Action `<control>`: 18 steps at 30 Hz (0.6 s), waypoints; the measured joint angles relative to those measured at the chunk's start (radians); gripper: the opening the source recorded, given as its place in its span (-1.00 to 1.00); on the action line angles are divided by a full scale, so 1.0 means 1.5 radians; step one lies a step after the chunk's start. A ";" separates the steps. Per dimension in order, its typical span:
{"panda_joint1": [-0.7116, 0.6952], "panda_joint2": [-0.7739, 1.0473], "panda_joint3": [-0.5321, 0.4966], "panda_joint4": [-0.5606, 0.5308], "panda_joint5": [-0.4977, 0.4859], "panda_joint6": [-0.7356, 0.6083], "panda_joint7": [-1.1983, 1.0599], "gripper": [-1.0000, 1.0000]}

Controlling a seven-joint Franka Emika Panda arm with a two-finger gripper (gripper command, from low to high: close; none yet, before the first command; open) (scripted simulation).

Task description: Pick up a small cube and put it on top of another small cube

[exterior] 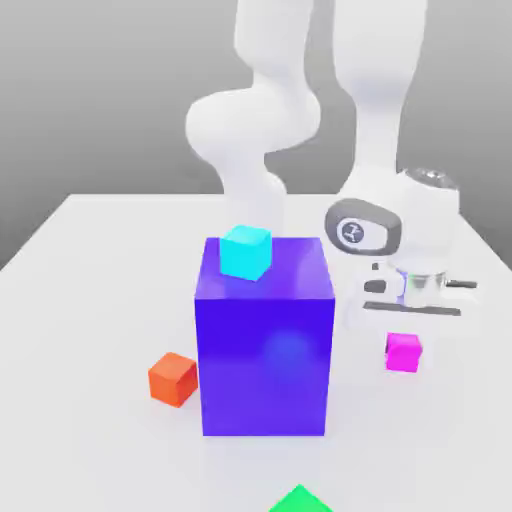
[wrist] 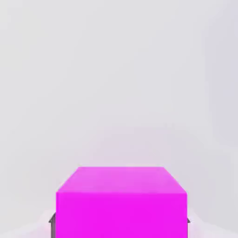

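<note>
Blue-violet block: the large block point(exterior: 265, 365) is stood upright on the white worktop point(exterior: 90, 300) and is taken here as the landmark.
Magenta cube: the small magenta cube point(exterior: 403, 352) is seen to the exterior view's right of the block, apart from it, with a gap of bare worktop left between them. Whether it is rested on the worktop or held just above it cannot be told.
Claw: the magenta cube is grasped by the claw point(wrist: 120, 226); in the hand view a dark fingertip edge point(wrist: 53, 226) is seen against one side of the cube, and another is seen against the opposite side.
Green cube: the bright green cube point(exterior: 300, 500) is placed nearer the exterior camera than the block, cut by the lower edge of the exterior view, so that just an upper corner is shown; nothing is seen stacked on that part.
Cyan cube: the cyan cube point(exterior: 246, 253) is set on top of the block, towards the exterior view's left, and is turned at an angle to its edges.
Orange cube: the orange cube point(exterior: 173, 379) is placed on the worktop just beside the block, on the exterior view's left, with its faces turned at an angle.
Arm: the white arm point(exterior: 375, 120) is seen beyond the block and is reached down on the exterior view's right of it, above the magenta cube.
</note>
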 joint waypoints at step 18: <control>-0.148 -0.180 0.193 0.021 0.383 -0.198 -0.365 -1.00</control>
